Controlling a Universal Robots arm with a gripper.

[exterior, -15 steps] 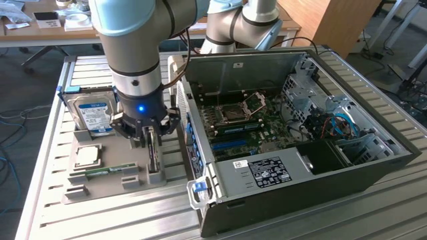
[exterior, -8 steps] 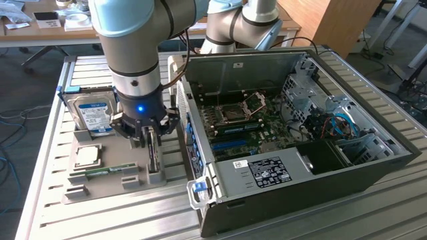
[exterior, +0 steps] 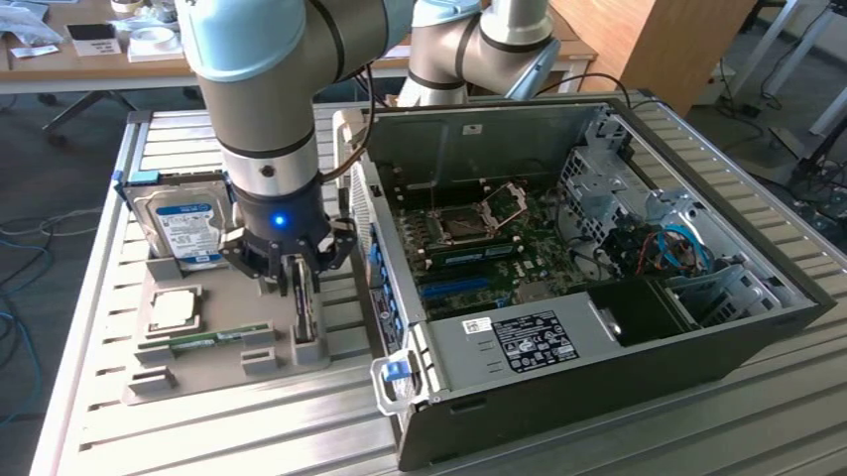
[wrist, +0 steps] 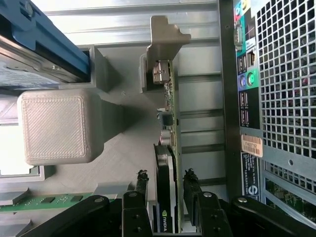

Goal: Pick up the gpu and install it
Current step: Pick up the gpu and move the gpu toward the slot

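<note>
Exterior view: the claw covers most of the gpu, just its lower bit pokes out. Wrist view chops off the gpu's end, plus the hard drive and PC case. And the hard drive label? Text's way too tiny to read.

The gpu is standing upright on its long edge in a grey holder, at nine o'clock from the open computer case; thin board, black cooler, grey end bracket.

Robotics lab: robot arm over slatted aluminium bench, open PC tower, cluttered desk behind, floor cables.
</note>
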